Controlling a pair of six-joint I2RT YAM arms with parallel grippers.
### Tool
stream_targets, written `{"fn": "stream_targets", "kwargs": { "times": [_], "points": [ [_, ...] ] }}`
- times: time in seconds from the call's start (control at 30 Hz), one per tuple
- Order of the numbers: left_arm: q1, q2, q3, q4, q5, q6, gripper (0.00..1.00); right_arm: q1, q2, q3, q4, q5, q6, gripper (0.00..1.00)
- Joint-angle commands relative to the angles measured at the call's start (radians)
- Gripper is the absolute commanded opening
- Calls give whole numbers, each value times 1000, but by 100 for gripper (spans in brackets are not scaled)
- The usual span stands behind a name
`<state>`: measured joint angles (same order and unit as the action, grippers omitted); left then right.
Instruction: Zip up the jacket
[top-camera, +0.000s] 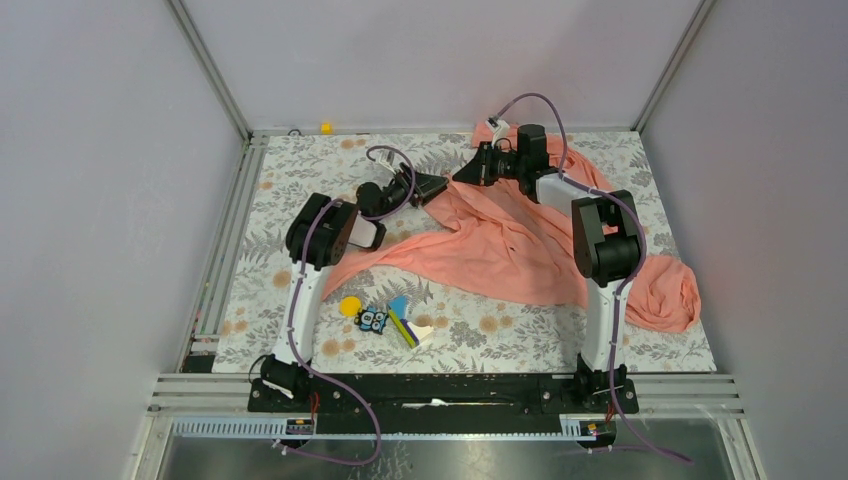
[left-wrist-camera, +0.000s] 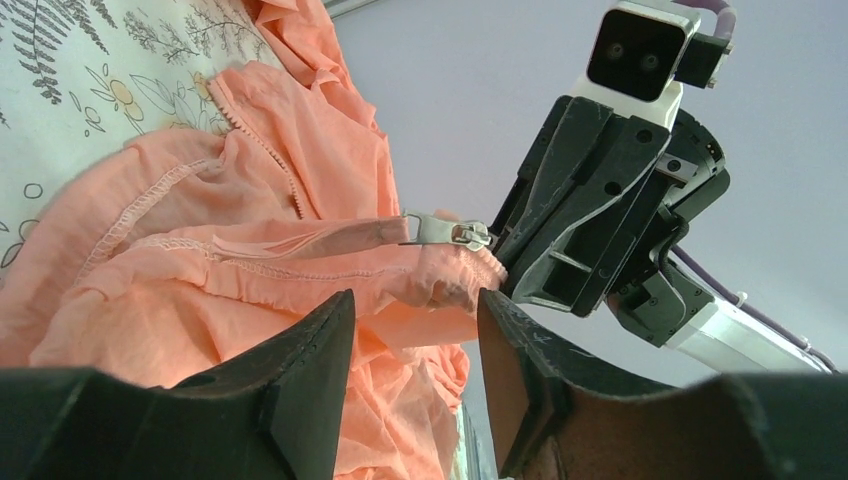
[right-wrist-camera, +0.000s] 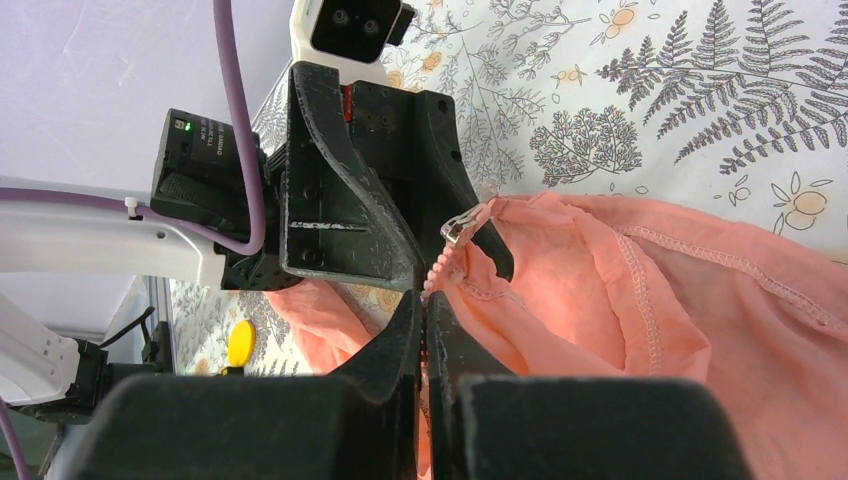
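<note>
The salmon-pink jacket (top-camera: 520, 245) lies crumpled from the table's middle to the right edge. My right gripper (top-camera: 468, 174) is shut on the jacket's toothed zipper edge (right-wrist-camera: 436, 268), pinched between its fingertips in the right wrist view (right-wrist-camera: 424, 300). My left gripper (top-camera: 437, 187) faces it closely and is open; in the left wrist view (left-wrist-camera: 415, 300) its tips flank a bunched hem of the jacket (left-wrist-camera: 300, 270). The silver zipper slider (left-wrist-camera: 457, 233) sits just above that hem, beside the right gripper's fingers (left-wrist-camera: 570, 220). It also shows in the right wrist view (right-wrist-camera: 459, 229).
Small colourful toy pieces (top-camera: 385, 318) and a yellow disc (top-camera: 349, 306) lie on the flowered tablecloth (top-camera: 300, 180) near the left arm's base. A small yellow object (top-camera: 325, 127) sits at the back rail. Grey walls enclose the table on three sides.
</note>
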<state>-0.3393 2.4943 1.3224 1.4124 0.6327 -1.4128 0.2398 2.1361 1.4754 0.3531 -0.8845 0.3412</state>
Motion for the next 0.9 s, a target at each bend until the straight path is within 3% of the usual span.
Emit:
{"fn": "stream_targets", "kwargs": {
  "times": [0.0,0.23,0.37,0.47,0.53,0.6,0.73,0.87],
  "points": [
    [2,13,60,119,-3,-24,48,3,-76,-7,55,-27,6,0],
    [-4,21,83,147,2,-35,40,3,-71,-4,57,-26,8,0],
    [-5,20,78,153,2,-34,23,3,-74,-7,55,-15,8,0],
    [-4,9,61,155,-2,-20,3,3,-84,-7,33,21,2,0],
    [-4,0,43,153,-7,-1,0,3,-94,-2,-17,82,-19,2],
    [-4,-5,35,150,-4,17,0,3,-114,11,-96,171,-41,12],
    [-4,-13,23,132,2,54,0,3,-153,54,-292,427,-79,46],
    [-5,-39,-4,89,4,106,0,2,-132,144,-467,659,-147,58]
  ]
}}
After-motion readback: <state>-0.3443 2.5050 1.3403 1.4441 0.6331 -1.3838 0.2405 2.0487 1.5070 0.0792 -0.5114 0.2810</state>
